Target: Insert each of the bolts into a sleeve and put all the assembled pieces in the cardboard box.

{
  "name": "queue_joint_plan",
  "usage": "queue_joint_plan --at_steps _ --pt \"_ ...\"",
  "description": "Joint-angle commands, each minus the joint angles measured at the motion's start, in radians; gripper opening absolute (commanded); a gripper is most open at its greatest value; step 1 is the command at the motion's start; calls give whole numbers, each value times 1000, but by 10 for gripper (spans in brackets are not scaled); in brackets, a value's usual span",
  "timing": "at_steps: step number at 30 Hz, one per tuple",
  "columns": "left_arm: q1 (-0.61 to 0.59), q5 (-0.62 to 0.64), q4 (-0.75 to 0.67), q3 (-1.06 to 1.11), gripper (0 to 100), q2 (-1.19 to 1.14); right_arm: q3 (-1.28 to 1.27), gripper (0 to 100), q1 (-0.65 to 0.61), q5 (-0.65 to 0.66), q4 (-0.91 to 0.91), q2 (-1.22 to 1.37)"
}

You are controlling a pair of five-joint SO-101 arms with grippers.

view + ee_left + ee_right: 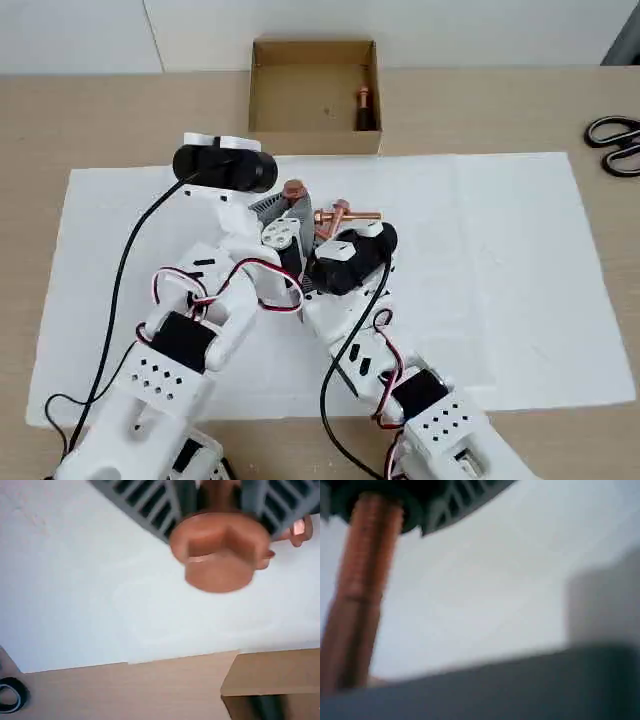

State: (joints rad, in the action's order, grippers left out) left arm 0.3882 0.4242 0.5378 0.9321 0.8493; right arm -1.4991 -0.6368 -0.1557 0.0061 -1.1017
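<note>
My left gripper (294, 208) is shut on a copper bolt (219, 550), whose head (293, 188) points toward the cardboard box (305, 95). My right gripper (322, 240) meets it at the middle of the paper. Its ribbed grey finger (460, 500) presses a black sleeve (415, 505), and a threaded copper shank (362, 585) runs into that sleeve. Two loose bolts (345, 213) lie just beyond the right gripper. One assembled piece (364, 108) lies along the box's right wall.
White paper (500, 270) covers the table's middle. The box stands on bare wood past the paper's far edge. Scissors (615, 140) lie at the far right. The arms' black cables (120, 290) trail over the near left of the paper.
</note>
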Motion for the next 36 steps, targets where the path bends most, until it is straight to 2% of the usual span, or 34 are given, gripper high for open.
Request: queue_joint_plan --at_steps 1,10,23,28,36 --pt "2 2 12 -8 6 32 8 4 1 -6 -27 -25" --pt "3 2 83 -10 6 34 8 4 2 -6 -30 -25" --pt "38 2 87 -2 6 29 8 4 2 -5 -31 -25" --pt "40 0 152 -2 6 26 8 4 2 -5 -31 -25" --pt "41 -54 163 -2 6 26 8 4 2 -5 -31 -25"
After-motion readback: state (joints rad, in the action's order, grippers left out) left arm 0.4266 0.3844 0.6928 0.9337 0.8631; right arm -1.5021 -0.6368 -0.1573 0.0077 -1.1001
